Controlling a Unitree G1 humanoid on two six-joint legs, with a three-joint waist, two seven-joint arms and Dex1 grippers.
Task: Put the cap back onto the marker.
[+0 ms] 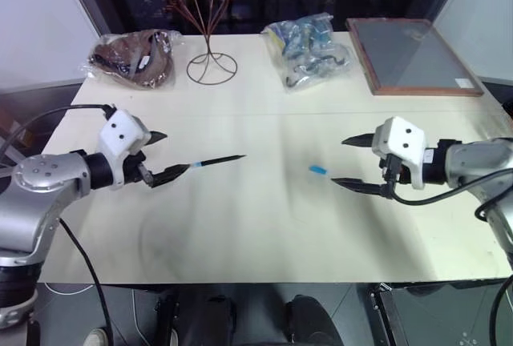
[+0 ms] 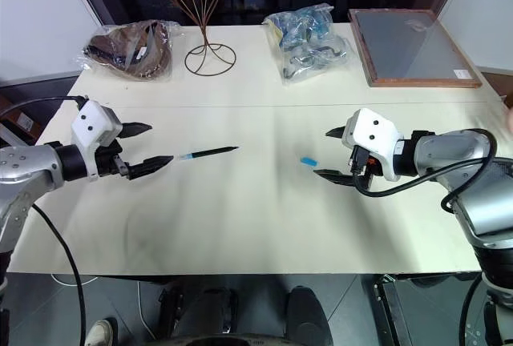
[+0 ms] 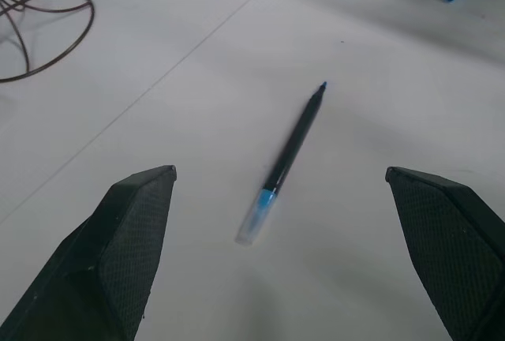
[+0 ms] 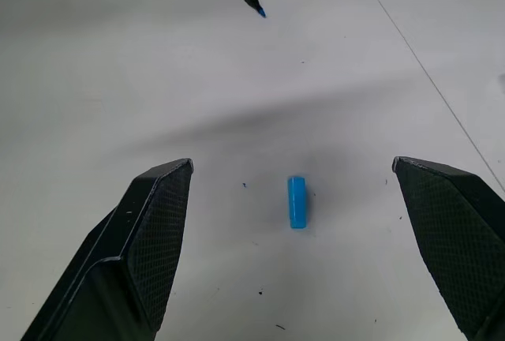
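The marker (image 1: 216,160) is a slim black stick with a blue section at its left end; it lies flat on the cream table, left of centre, and is also seen as the marker (image 3: 288,151) from the left wrist. My left gripper (image 1: 164,156) hovers open just left of it, apart from it. The cap (image 1: 318,170), a tiny light-blue tube, lies right of centre, seen close as the cap (image 4: 297,201). My right gripper (image 1: 351,162) is open to the right of the cap, holding nothing.
Along the table's far edge sit a bag of brown cord (image 1: 136,56), a wire stand (image 1: 210,58), a clear bag of blue items (image 1: 309,46) and a wood-framed board (image 1: 417,56). The table's front edge (image 1: 264,280) runs below both arms.
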